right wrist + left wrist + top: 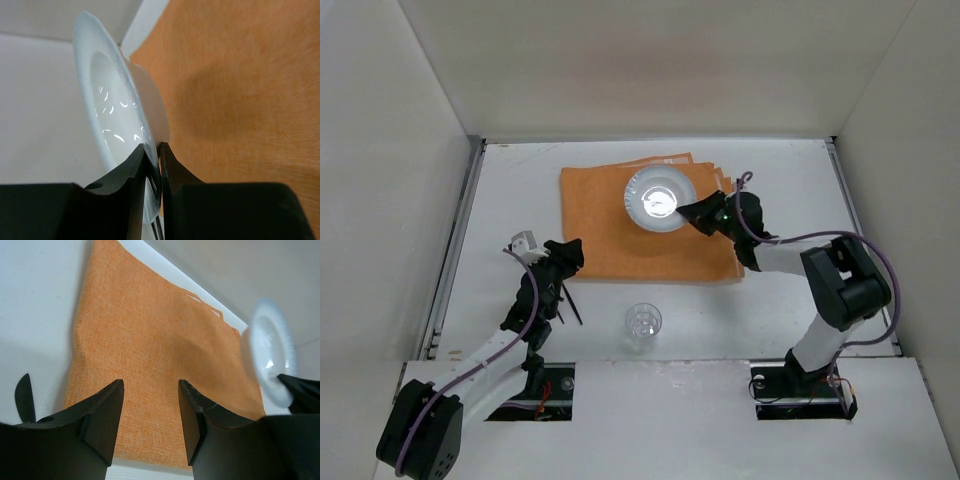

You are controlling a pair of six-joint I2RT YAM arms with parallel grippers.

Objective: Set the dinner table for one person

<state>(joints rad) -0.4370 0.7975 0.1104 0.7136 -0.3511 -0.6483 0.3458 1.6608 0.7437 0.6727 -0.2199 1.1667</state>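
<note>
1. The left claw [150,384] hovers over the near left corner of the mat with its jaws apart and nothing between them. It has no part of the setting in hand yet.
2. A thin dark stick-like item [572,306] lies just near of that claw on the large matte white rectangular worktop [520,190], which is the dinner table to be set and carries everything here. It may be a piece of cutlery, but it is too small to tell. If it is, it still needs a place beside the mat.
3. A clear round drinking glass [643,321] stands upright near the worktop's near edge, between the two arm bases and well apart from the mat. By my judgement it is not yet placed.
4. The orange woven cloth mat [600,220] lies flat in the middle of the worktop, towards the far side, so that step looks done.
5. A white round ceramic plate with a deep centre [658,195] sits over the mat's far middle part. I cannot tell whether it rests on the cloth or hangs just above it.
6. The right claw [152,146] is pinched shut on the plate's near right rim, so placing the plate looks like the step in hand. Its release is still to come.
</note>
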